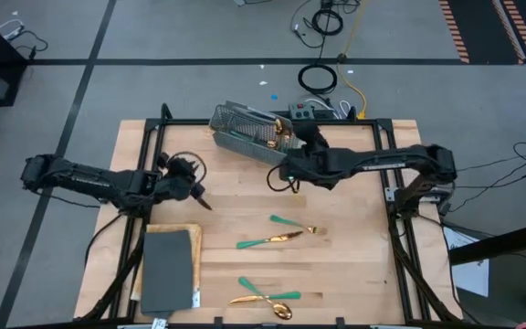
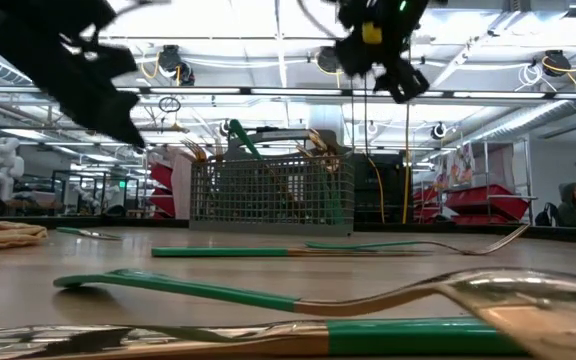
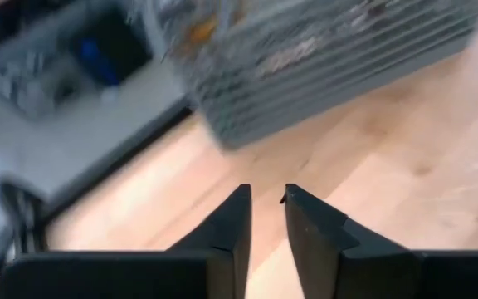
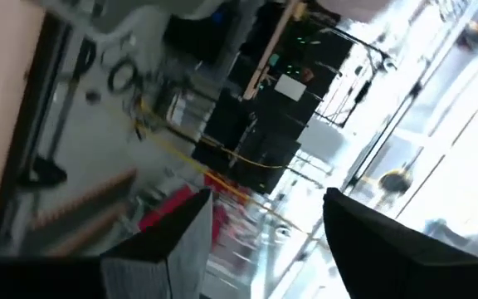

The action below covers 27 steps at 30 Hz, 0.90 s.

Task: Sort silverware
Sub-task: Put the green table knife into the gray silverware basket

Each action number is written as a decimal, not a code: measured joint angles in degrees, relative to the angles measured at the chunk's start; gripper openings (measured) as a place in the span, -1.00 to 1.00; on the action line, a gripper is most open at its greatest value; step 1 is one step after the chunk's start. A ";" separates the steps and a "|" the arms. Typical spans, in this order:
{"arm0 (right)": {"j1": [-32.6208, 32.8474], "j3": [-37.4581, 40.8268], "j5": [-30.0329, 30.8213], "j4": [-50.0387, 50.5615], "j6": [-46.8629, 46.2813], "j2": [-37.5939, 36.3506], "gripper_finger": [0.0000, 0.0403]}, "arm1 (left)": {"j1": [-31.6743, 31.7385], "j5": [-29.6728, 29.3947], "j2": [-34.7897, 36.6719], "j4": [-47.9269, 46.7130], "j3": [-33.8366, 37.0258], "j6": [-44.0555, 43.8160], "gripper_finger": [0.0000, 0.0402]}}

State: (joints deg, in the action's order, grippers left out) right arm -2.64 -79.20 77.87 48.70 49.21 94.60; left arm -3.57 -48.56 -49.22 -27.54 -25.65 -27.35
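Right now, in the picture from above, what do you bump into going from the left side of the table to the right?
Grey pad → left gripper → basket → right gripper → fork

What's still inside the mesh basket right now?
The basket holds several pieces of silverware: gold heads and a teal handle stick up above the rim. The mesh and the right gripper beside it hide how many remain and which kinds.
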 joint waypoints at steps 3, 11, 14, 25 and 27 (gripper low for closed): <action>1.13 0.00 -0.03 -0.07 -4.52 -4.63 0.01 | 5.43 5.17 -1.11 -2.70 0.02 -4.86 -0.88; 2.32 0.00 -10.00 -0.13 -16.26 -16.17 -0.22 | 13.92 13.67 -8.70 -14.19 0.04 -21.21 -0.98; 2.32 0.00 -16.87 -0.10 -19.80 -19.15 -0.27 | 14.54 15.73 -12.62 -15.34 0.06 -24.23 -0.99; 2.38 0.00 -22.46 3.11 -24.75 -21.98 -0.32 | 15.93 18.38 -25.20 -13.35 0.03 -26.81 -0.99; 2.37 0.00 -24.75 3.95 -26.02 -21.79 -0.32 | 15.93 18.11 -26.58 -13.24 -0.12 -27.87 -0.99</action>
State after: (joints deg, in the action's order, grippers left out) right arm -0.27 -79.20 53.12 52.65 23.19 72.81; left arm 12.36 -30.45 -75.80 -40.77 -25.77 -55.22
